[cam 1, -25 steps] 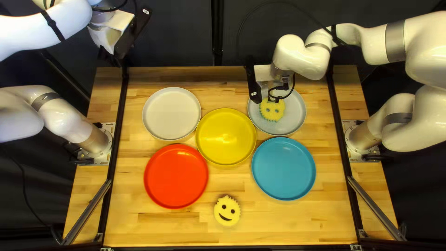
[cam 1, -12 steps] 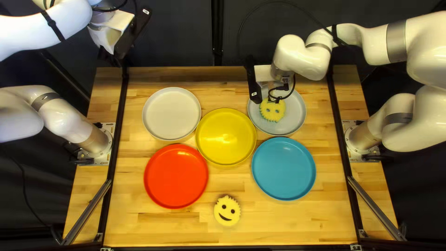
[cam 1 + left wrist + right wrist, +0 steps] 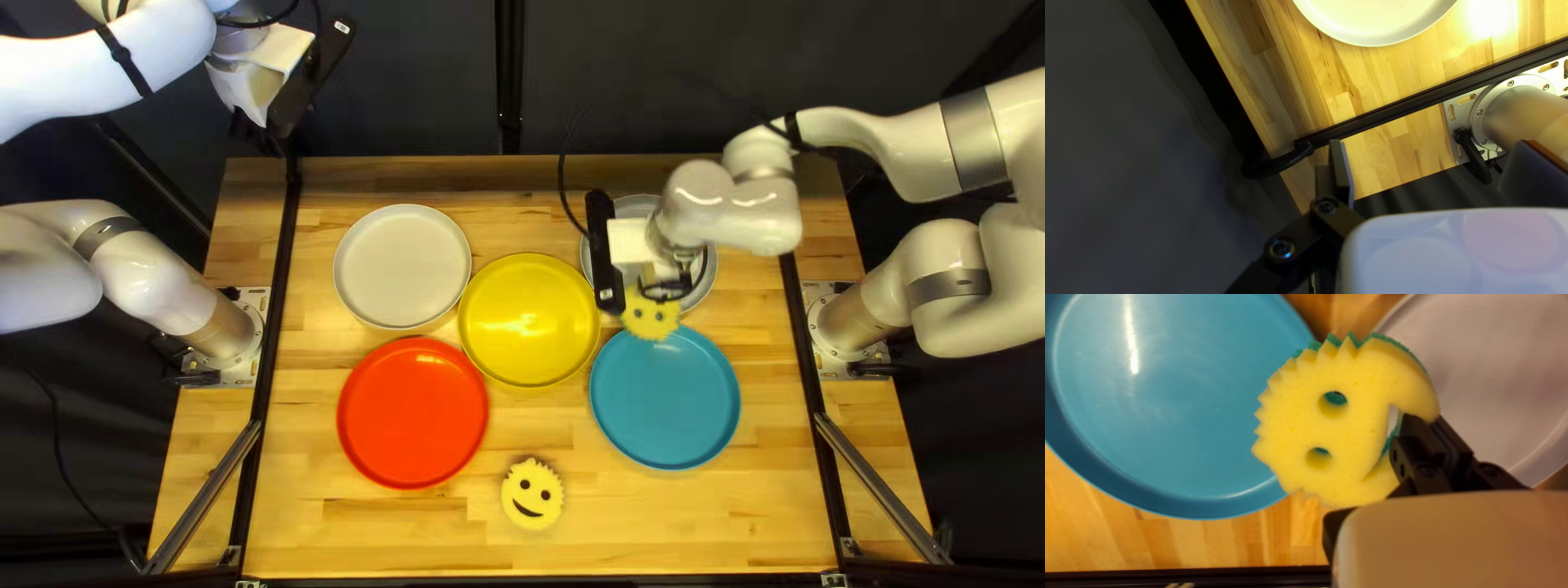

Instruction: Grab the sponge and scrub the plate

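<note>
The right gripper (image 3: 666, 288) has its fingers (image 3: 1421, 438) drawn close together and clamped on the yellow sponge (image 3: 1339, 424), pinching it at the rim beside its mouth-shaped cutout. The sponge is held out over the gap between two plates on the right half of the desk (image 3: 762, 479): the blue plate (image 3: 665, 403), and the grey plate (image 3: 710, 261) nearer the desk's far right corner. Its toothed edge overlaps the blue plate in both views; whether it touches either plate, I cannot tell. The left gripper (image 3: 261, 82) hangs beyond the desk's far left corner, its fingers (image 3: 1342, 169) spread wide apart, one of them blurred and partly hidden by the gripper's own mount. Nearest that corner lies the white plate (image 3: 402, 267), with the red plate (image 3: 413, 413) toward the left edge and the yellow plate (image 3: 529, 321) in the middle. A second sponge (image 3: 532, 494) lies near the desk's near edge, smiling face up.
</note>
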